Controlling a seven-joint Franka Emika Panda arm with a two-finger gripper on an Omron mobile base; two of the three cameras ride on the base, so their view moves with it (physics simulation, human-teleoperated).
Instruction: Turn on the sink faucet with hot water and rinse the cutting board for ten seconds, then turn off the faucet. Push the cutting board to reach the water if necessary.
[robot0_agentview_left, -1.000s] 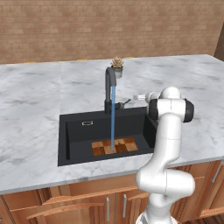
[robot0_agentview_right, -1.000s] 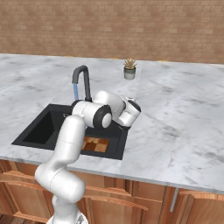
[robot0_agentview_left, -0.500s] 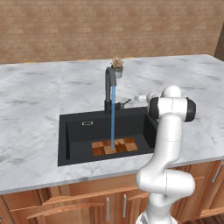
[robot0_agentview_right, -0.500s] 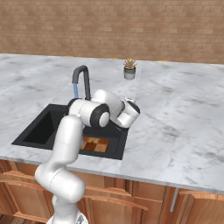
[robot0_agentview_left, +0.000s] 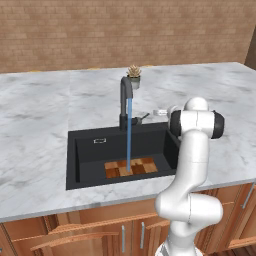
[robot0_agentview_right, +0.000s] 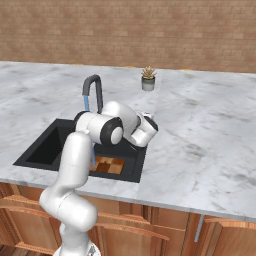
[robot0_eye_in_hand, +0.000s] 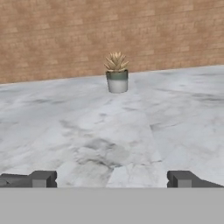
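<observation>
Rinsing looked underway: water (robot0_agentview_left: 129, 135) from the sink faucet (robot0_agentview_left: 125, 102) hit the cutting board (robot0_agentview_left: 131, 167), gripper (robot0_eye_in_hand: 111, 179) was wide open holding nothing, shutoff remained.

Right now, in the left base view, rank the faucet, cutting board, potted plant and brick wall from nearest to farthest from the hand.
The hand is open over the counter, behind the sink's right part.
1. Sink faucet: just to its left.
2. Cutting board, down in the basin, and potted plant, behind the faucet: too close to call.
3. Brick wall: at the back.
</observation>
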